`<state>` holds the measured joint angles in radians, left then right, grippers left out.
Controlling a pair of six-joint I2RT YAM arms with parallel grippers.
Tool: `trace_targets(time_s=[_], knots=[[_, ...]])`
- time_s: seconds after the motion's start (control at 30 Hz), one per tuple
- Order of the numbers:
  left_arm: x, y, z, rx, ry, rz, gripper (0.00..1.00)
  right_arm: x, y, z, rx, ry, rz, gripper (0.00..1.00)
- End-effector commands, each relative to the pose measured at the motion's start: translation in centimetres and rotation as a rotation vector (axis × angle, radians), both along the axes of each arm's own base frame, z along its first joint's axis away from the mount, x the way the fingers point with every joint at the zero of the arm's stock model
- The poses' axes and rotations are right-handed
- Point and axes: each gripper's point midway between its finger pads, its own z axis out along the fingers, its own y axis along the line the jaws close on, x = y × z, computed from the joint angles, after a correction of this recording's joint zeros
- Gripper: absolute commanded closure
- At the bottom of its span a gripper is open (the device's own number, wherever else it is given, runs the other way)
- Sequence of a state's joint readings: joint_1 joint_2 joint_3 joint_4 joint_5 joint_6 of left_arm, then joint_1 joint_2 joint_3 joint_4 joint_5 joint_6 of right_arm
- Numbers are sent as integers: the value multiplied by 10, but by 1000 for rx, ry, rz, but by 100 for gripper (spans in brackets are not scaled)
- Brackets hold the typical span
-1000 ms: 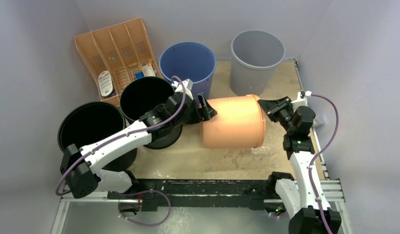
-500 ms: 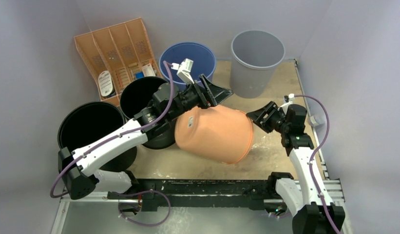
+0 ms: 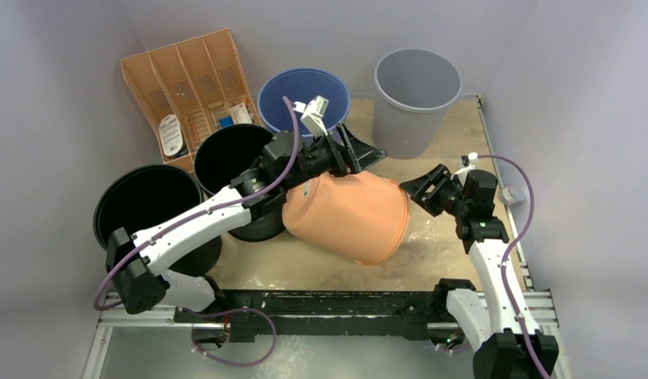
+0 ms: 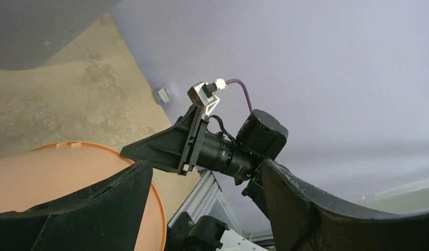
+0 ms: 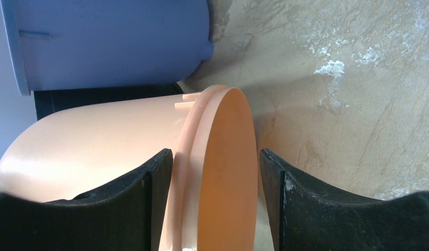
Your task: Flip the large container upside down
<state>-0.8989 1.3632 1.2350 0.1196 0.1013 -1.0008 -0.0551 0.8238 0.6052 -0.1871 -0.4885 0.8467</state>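
**Orange container lies tipped on the counter, both end effectors spread**

Nearest the camera, the metal rail (image 3: 344, 304) carries both arm bases at the edge of the counter (image 3: 455, 142). Just beyond it on the left stands a black bucket (image 3: 151, 207), and a second black bucket (image 3: 235, 154) sits behind and to its right.

The large orange container (image 3: 344, 217) lies mid-counter, tilted on its side and not yet upside down. Its closed end is close against the second black bucket, and its mouth faces right and slightly down toward the counter.

The right end effector (image 3: 419, 189) sits at the container's rim with its fingers apart. In the right wrist view the rim stands in the gap between the two fingers (image 5: 123, 204); whether either pad touches it cannot be told.

The left end effector (image 3: 356, 154) hangs over the container's upper far side, fingers spread wide and clamped on nothing. In the left wrist view one finger (image 4: 97, 204) crosses in front of the orange wall, and the right arm's wrist shows through the gap.

Farther back stand a blue bucket (image 3: 305, 95) and a grey bucket (image 3: 417, 79). An orange divided organiser (image 3: 186, 79) leans at the far left.
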Motion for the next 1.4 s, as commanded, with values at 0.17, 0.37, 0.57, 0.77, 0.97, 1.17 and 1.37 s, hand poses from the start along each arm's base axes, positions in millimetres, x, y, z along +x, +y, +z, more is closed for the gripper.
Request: trace_targets(time_s=[0.17,0.37,0.57,0.77,0.97,1.17,1.37], knots=[[-2,16,54,20,-166,34,24,9,-3,5,-28,-23,4,36],[6,43,52,152,-166,138,23,9,-2,0,-53,-15,36,36],[4,81,32,292,-158,233,22,8,-1,-8,-62,-2,54,36],[3,95,-2,401,-100,250,22,12,-6,-5,-117,-22,60,36],[-2,92,-16,434,-75,209,22,12,-5,-11,-124,-7,86,36],[-7,78,-25,431,-55,138,22,11,-4,-17,-129,4,94,36],[-13,58,-23,380,-50,52,22,8,-5,-23,-127,21,87,36]])
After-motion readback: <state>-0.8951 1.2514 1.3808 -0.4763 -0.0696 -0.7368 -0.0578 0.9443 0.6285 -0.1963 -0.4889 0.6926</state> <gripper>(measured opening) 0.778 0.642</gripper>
